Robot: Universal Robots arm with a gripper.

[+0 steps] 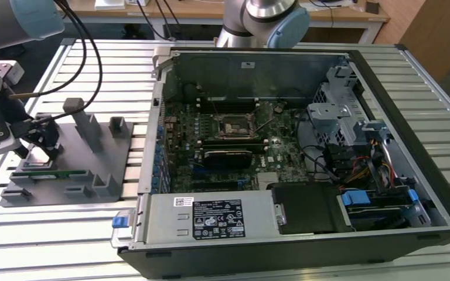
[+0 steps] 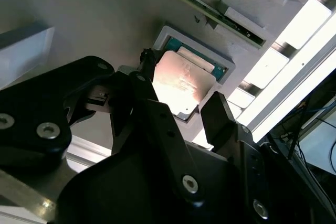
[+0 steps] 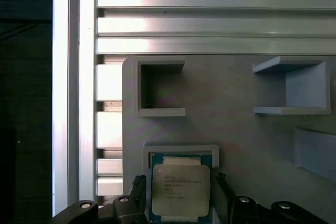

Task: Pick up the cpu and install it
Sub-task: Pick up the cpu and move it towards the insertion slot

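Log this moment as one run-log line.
gripper: open, straddling cpu | cpu: seated in grey fixture pocket | lifted: not yet

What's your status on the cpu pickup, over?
Arm's black gripper open, jaws straddling silvery-grey square cpu. Cpu in grey fixture plate's pocket, not lifted. Nothing in the way.

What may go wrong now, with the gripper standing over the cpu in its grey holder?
The fingers flank the cpu close to the raised rim of its holder; closing, the gripper might catch the rim instead of the chip. The green memory stick lies nearby on the same plate and might be bumped.
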